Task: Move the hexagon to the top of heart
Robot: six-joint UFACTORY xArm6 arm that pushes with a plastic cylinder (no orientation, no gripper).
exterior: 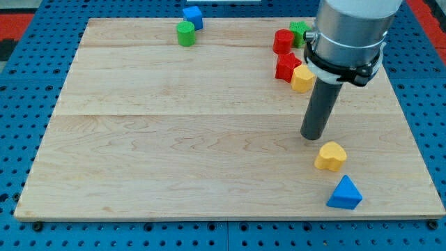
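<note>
Wooden board (174, 139) on a blue perforated table (28, 70), seen from its near edge. Nearest the viewer, toward the view's lower right, a blue triangular block (345, 194) lies just below and to the right of the yellow heart (331, 156), close to it though contact cannot be confirmed. The arm's dark rod stands upright with its tip (312, 137) just above and to the left of the heart, a narrow gap apart; the rod carries no jaws, holds nothing and touches no block. Farther up from the heart, the yellow hexagon (302, 79) sits beside the rod's upper part, against a red block (286, 66) of unclear shape. Beyond these are a second red block (282, 41) and a green block (298, 31) partly hidden by the arm's grey housing (348, 31). Far up and left of the heart, near the board's top edge, a green cylinder (185, 33) touches a blue cube (193, 17)
</note>
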